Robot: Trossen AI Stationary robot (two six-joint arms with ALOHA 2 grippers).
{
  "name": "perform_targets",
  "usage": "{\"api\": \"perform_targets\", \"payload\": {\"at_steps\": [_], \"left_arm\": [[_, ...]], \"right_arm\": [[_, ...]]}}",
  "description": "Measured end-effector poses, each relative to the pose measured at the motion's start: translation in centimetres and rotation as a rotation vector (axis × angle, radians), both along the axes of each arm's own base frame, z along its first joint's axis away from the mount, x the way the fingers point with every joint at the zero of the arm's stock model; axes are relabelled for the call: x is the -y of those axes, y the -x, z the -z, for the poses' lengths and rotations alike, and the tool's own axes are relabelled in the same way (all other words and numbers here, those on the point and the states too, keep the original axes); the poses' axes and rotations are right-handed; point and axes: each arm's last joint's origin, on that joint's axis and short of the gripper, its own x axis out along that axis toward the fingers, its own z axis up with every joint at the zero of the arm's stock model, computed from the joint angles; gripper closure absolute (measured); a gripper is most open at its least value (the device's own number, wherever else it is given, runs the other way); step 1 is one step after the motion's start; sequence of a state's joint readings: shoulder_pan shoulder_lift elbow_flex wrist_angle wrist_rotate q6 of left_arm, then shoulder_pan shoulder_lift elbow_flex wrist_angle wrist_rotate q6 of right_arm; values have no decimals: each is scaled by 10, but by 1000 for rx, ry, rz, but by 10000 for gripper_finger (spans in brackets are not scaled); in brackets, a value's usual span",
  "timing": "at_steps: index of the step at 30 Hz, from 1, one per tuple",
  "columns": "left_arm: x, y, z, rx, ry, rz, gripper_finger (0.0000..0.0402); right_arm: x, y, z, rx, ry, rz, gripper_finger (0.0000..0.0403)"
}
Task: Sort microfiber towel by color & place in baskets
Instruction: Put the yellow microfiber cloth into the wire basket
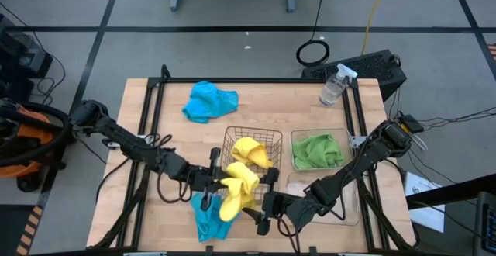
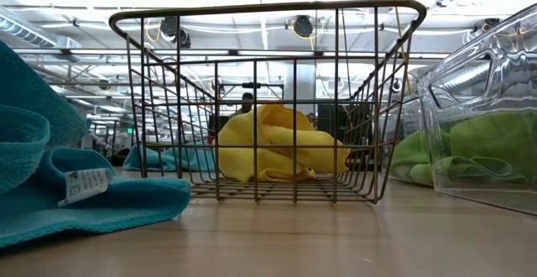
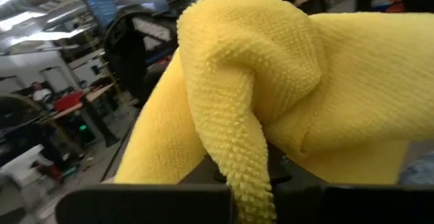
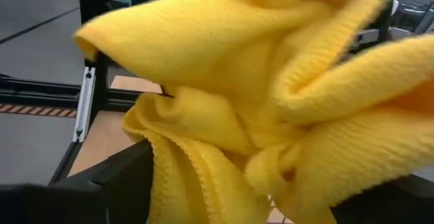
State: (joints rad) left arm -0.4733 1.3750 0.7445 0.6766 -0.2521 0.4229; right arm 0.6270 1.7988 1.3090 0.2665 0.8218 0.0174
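The lower centre of the table is crowded: both grippers and a hanging yellow towel are bunched just below the wire basket, over a blue towel. Bare wood is left at the upper middle. The upper right is blocked by a spray bottle, the right by two tubs.

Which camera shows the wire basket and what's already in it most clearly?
The low view: the wire basket fills the frame, with a yellow towel lying on its floor. The high view shows the basket from above, partly covered by the held yellow towel. Neither wrist view shows it.
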Motion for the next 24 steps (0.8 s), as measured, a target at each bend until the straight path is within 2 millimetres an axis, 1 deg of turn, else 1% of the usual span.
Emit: {"api": "perform_targets", "payload": {"at_steps": [3,7,12,16,19,23,24], "left_arm": [[-4,-2,0,-1,6,-23,391],[-8,-3,-1,-4,26,-19,391],[-7,-3,0,-9,42,9,391],[-6,-3,0,-25,86,72,383],[-5,-3,1,-41,116,92,351],[-8,-4,2,-58,136,80,286],[-8,-4,2,-59,136,77,268]], "right_arm": [[0,0,0,0,-3,-10,64],[2,-1,-1,4,-5,0,95],[9,-6,-1,4,-7,14,161],[13,-9,-1,3,-6,20,229],[13,-9,0,-1,3,19,290],[12,-8,1,-16,43,11,374],[11,-7,1,-22,59,8,386]]}}
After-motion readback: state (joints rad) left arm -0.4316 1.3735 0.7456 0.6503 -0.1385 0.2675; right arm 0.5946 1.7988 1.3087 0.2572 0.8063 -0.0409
